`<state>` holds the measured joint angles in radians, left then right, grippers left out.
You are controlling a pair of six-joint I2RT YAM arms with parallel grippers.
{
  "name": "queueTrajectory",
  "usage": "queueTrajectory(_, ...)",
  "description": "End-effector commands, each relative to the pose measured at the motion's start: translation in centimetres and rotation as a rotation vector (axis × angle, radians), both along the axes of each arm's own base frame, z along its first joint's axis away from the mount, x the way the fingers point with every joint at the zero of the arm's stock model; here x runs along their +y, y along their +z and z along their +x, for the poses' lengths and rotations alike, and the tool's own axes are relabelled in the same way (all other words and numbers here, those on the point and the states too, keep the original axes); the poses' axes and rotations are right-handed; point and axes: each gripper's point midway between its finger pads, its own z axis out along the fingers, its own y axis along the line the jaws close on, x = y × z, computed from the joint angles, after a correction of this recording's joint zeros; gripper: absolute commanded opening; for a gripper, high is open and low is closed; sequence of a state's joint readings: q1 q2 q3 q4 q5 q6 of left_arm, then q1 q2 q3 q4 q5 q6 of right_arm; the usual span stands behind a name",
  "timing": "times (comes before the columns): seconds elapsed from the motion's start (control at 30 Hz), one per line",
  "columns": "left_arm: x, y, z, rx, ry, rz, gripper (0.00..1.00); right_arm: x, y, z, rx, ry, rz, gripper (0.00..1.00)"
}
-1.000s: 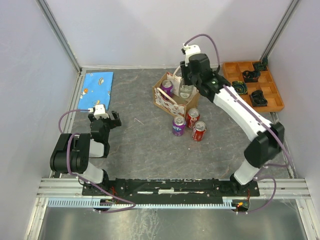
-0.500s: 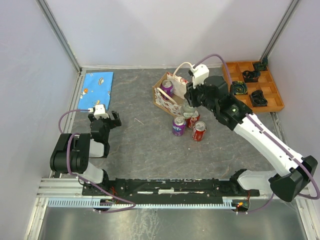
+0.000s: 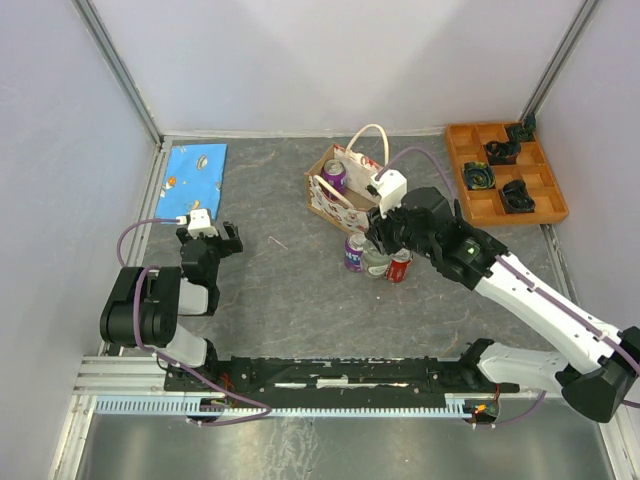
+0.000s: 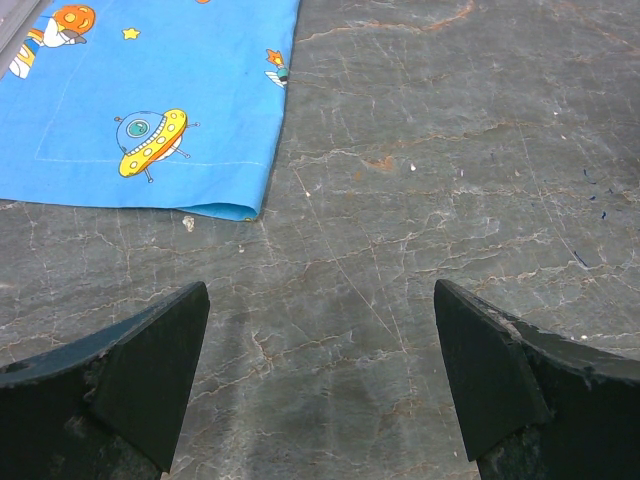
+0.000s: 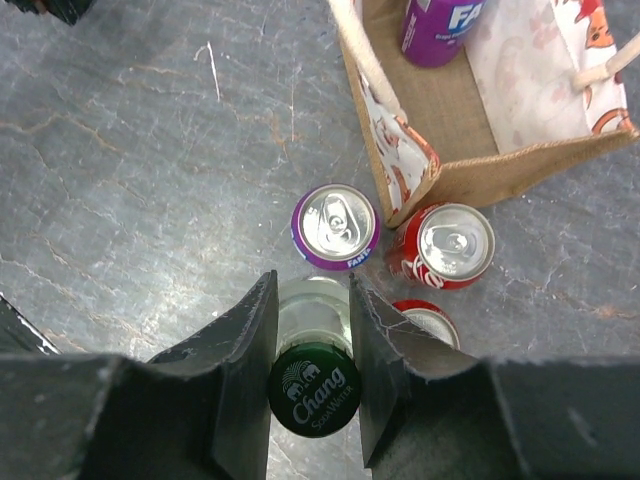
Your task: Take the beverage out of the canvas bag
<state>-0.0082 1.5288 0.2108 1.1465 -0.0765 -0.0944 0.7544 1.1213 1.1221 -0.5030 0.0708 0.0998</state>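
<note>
The canvas bag (image 3: pixel 338 198) stands open at the table's middle back, a purple can (image 3: pixel 334 175) upright inside it. In the right wrist view the bag (image 5: pixel 470 130) and that purple can (image 5: pixel 440 25) lie at the top. My right gripper (image 5: pixel 312 330) is shut on the neck of a clear glass bottle with a green cap (image 5: pixel 313 390). It holds the bottle (image 3: pixel 375 262) upright just in front of the bag, among the cans there. My left gripper (image 4: pixel 320 370) stands open over bare table at the left, nothing between its fingers.
A purple can (image 5: pixel 336 227) and two red cans (image 5: pixel 445 245) (image 5: pixel 428 320) stand on the table close around the bottle. A blue printed cloth (image 3: pixel 195 170) lies at the back left. An orange compartment tray (image 3: pixel 470 140) with dark parts sits at the back right.
My right arm has carried the bottle from over the bag toward the near side and down, to beside the cans in front of the bag. The left arm has not moved.
</note>
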Motion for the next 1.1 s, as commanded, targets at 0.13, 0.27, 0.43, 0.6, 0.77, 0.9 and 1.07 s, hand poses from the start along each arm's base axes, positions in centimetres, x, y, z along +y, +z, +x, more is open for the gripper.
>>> queueTrajectory(0.13,0.4,2.0,0.9,-0.060,0.000,0.069,0.99,1.3,-0.2,0.7,-0.058,-0.015,0.086,0.00)
queueTrajectory(0.27,0.4,1.9,0.9,-0.059,0.000,0.069,0.99,1.9,-2.2,0.8,-0.023,-0.019,0.091,0.00)
queueTrajectory(0.43,0.4,1.9,0.9,-0.059,0.002,0.069,0.99,2.1,-3.6,1.2,-0.010,-0.035,0.082,0.00)
queueTrajectory(0.6,0.4,2.0,0.9,-0.061,0.002,0.069,0.99,2.6,-5.2,1.5,0.017,-0.038,0.059,0.00)
queueTrajectory(0.77,0.4,2.0,0.9,-0.060,0.004,0.071,0.99,2.6,-6.5,1.9,0.027,-0.058,0.031,0.00)
queueTrajectory(0.9,0.4,1.9,0.9,-0.060,0.003,0.071,0.99,2.5,-7.9,2.0,0.048,-0.059,-0.006,0.00)
queueTrajectory(1.07,0.4,2.0,0.9,-0.061,0.003,0.071,0.99,2.2,-8.3,2.2,0.031,-0.072,-0.008,0.00)
